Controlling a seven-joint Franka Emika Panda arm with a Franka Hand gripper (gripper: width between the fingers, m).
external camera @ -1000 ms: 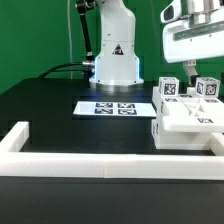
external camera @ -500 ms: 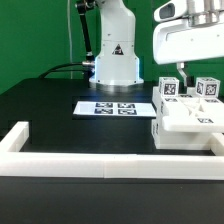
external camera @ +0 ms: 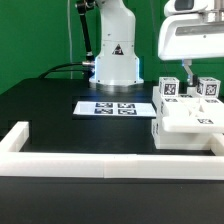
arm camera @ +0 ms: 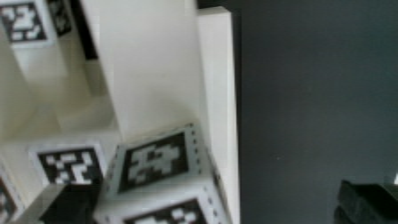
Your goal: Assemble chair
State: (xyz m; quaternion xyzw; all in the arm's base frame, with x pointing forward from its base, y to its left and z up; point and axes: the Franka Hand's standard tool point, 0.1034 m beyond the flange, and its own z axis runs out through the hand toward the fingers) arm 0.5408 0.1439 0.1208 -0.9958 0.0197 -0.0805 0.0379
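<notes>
The chair (external camera: 186,122), a partly joined cluster of white blocky parts, stands at the exterior view's right, with two tagged post ends (external camera: 170,90) sticking up. My gripper (external camera: 197,68) hangs just above those posts and is open. In the wrist view a tall white slab of the chair (arm camera: 157,70) runs away from the camera, and a tagged post end (arm camera: 160,165) sits between my gripper (arm camera: 214,205) jaws. One dark fingertip (arm camera: 64,203) is close beside the post. The other fingertip (arm camera: 370,200) stands well apart from it over the black table.
The marker board (external camera: 115,107) lies flat in the middle of the black table, in front of the robot base (external camera: 115,60). A long low white border rail (external camera: 70,165) runs along the front and turns back at the exterior view's left.
The gripper swung slightly toward the exterior view's left and back to the right above the chair. The chair parts have not moved.
</notes>
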